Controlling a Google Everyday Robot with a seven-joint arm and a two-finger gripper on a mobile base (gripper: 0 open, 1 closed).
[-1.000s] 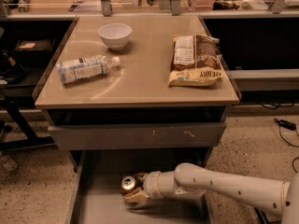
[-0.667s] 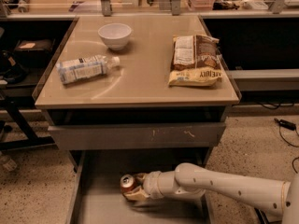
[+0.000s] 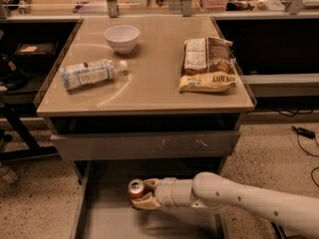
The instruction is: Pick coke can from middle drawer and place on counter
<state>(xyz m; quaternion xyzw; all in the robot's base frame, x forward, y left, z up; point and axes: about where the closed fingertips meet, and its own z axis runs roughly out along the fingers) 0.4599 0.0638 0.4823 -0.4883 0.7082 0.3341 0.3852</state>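
The coke can (image 3: 135, 187), red with a silver top, is held upright in the open middle drawer (image 3: 107, 219) below the cabinet. My gripper (image 3: 142, 193) reaches in from the right on a white arm, and its tan fingers (image 3: 146, 201) are closed around the can's right side. The can looks slightly above the drawer floor. The beige counter (image 3: 149, 78) lies above it.
On the counter are a white bowl (image 3: 121, 37), a clear plastic bottle lying on its side (image 3: 90, 73) and a chip bag (image 3: 208, 65). A scratched grey drawer front (image 3: 145, 144) overhangs the open drawer. Dark shelves flank both sides; cables (image 3: 302, 132) lie on the floor at the right.
The gripper has closed on the can and lifted it.
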